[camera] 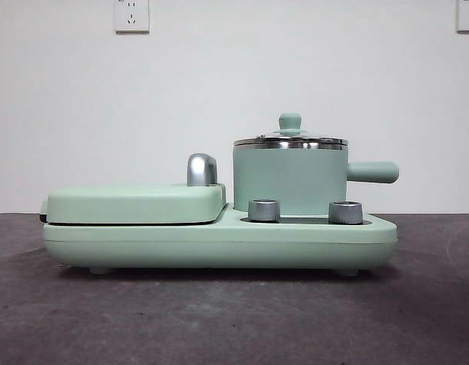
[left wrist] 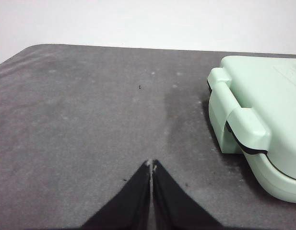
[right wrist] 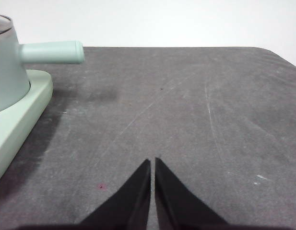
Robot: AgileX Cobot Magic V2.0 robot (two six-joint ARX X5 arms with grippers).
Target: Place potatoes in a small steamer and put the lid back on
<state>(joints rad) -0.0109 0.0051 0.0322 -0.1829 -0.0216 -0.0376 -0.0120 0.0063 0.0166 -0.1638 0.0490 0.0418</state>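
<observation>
The small mint-green steamer (camera: 289, 181) stands on the right half of the mint-green cooker base (camera: 219, 243), its straight handle (camera: 373, 172) pointing right. The glass lid (camera: 290, 139) with its green knob sits on the steamer. The steamer's side and handle also show in the right wrist view (right wrist: 8, 72). The potato is out of view. My left gripper (left wrist: 151, 165) is shut and empty above the bare table, beside the cooker's grill end. My right gripper (right wrist: 152, 161) is shut and empty above the table, apart from the steamer handle (right wrist: 52, 51). Neither arm shows in the front view.
A flat green grill cover (camera: 135, 202) with a chrome handle (camera: 202, 169) lies shut on the base's left half; it also shows in the left wrist view (left wrist: 263, 120). Two steel knobs (camera: 264, 211) sit at the base's front. Dark grey table (camera: 219, 319), white wall behind.
</observation>
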